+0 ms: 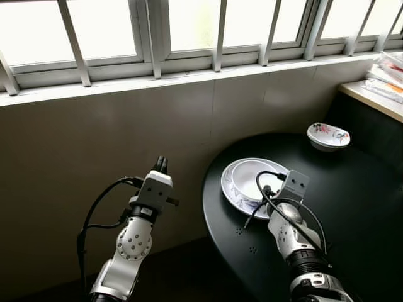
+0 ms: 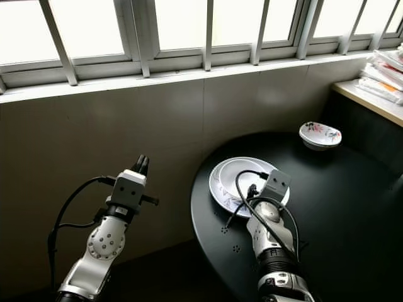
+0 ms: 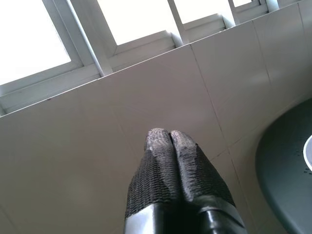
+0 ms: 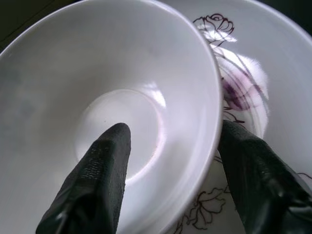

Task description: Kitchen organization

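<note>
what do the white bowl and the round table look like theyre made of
White bowl: probably glazed ceramic or porcelain, since it is smooth with glossy highlights, though melamine is possible. Round table: looks like dark painted metal, matte with a soft sheen and small perforated holes, but I can't be sure.

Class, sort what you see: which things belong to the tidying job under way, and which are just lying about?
Job in hand:
white bowl, straddled by the open right pincer
rose-patterned plate beneath it

Lying about:
small floral bowl
stacked papers
left pincer, shut, idle

Bowl [image 1: 255,179] sits in plate [image 1: 228,189] near table's [image 1: 352,214] left edge | small dish [image 1: 328,136] near table's far edge, right of the plate | wall and window [image 1: 189,31] behind table | shelf [image 1: 371,97] at far right.
</note>
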Tool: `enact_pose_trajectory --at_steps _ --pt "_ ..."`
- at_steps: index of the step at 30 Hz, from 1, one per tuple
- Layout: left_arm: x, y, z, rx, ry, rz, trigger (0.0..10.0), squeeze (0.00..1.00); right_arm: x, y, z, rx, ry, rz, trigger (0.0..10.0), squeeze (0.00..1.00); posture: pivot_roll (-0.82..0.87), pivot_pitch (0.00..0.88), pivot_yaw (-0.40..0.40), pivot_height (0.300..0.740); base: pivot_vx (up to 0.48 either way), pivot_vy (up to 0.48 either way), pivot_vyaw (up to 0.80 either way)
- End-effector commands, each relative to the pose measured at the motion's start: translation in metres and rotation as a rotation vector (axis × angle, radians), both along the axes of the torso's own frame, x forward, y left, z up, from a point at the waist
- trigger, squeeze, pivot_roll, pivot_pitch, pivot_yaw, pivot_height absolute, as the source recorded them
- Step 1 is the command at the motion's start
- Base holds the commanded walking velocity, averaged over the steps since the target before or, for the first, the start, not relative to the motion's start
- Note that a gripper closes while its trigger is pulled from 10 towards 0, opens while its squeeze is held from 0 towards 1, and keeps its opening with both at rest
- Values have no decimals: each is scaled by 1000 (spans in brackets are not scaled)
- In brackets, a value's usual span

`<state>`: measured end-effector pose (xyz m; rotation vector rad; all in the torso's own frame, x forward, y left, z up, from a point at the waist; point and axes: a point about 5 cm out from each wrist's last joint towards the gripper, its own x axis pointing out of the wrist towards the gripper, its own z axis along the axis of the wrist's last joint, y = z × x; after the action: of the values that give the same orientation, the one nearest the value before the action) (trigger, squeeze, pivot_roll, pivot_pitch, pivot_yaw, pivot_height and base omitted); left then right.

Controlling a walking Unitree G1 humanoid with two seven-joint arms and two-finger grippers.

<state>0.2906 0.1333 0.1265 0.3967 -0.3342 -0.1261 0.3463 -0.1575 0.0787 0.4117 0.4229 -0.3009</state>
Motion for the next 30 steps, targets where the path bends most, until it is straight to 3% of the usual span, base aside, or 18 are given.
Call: enact_pose_trajectory --at_steps 1,3,4,5,6,7,13,24,30 --pt "2 0 -1 17 5 0 10000 0 1 7 -3 81 28 21 10000 0 -43 0 -19 740 0 0 0" --pt "2 0 -1 18 6 1 10000 0 1 9 -4 99 35 24 10000 0 -43 0 -19 740 0 0 0" --pt "2 0 -1 20 7 2 10000 0 1 11 -4 132 38 24 5804 0 -42 0 -19 740 0 0 0" --pt "2 0 -1 20 7 2 10000 0 1 11 -4 132 38 24 5804 0 -42 0 -19 740 0 0 0" --pt "2 0 -1 20 7 3 10000 0 0 12 -5 156 39 19 1961 0 -42 0 -19 740 0 0 0" --pt "2 1 -1 21 7 4 10000 0 0 12 -5 175 39 11 0 0 -41 0 -19 740 0 0 0" --pt "2 1 -1 24 8 8 10000 0 0 11 -5 233 35 -17 0 0 -41 0 -19 740 0 0 0" --pt "4 2 -2 31 8 14 10000 0 7 10 12 392 -73 -78 0 0 -44 0 -14 740 0 0 0" --pt "4 3 -1 35 8 14 10000 0 12 4 32 456 -231 -114 0 0 -44 0 -12 740 0 0 0"
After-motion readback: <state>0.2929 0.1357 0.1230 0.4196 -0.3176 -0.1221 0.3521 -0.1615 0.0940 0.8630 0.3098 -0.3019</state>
